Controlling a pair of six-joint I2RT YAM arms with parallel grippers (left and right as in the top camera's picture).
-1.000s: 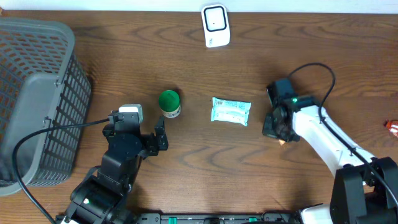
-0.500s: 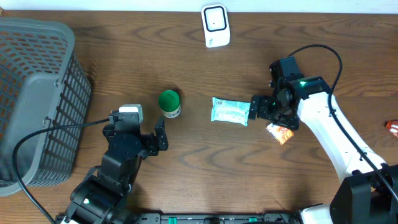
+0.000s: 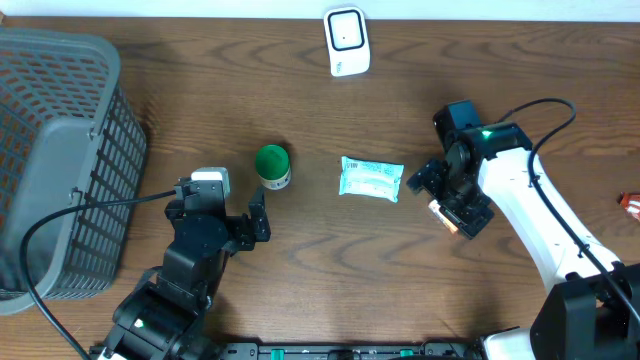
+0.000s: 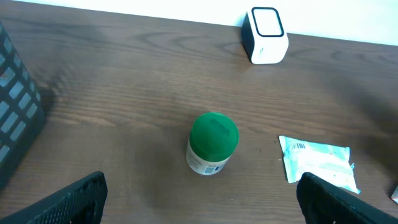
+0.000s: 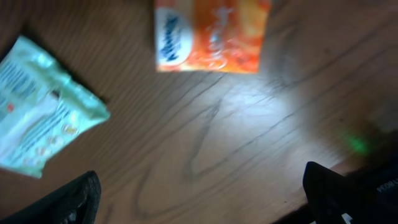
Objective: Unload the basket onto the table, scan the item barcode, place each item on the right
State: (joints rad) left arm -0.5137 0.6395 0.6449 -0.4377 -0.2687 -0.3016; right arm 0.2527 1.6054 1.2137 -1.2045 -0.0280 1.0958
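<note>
Pretty dark wood-grain table, pale strip along its far edge; orange packet flat on the wood just ahead of the right gripper, spread wide, empty; left gripper wide too, holding nothing; scanner at the far edge.

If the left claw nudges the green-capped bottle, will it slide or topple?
The green-capped bottle stands upright and looks small, so it is probably light and may skid under a low push. Its base looks no wider than its cap, so a high push would likely tip it. Being round, it would then probably roll.
</note>
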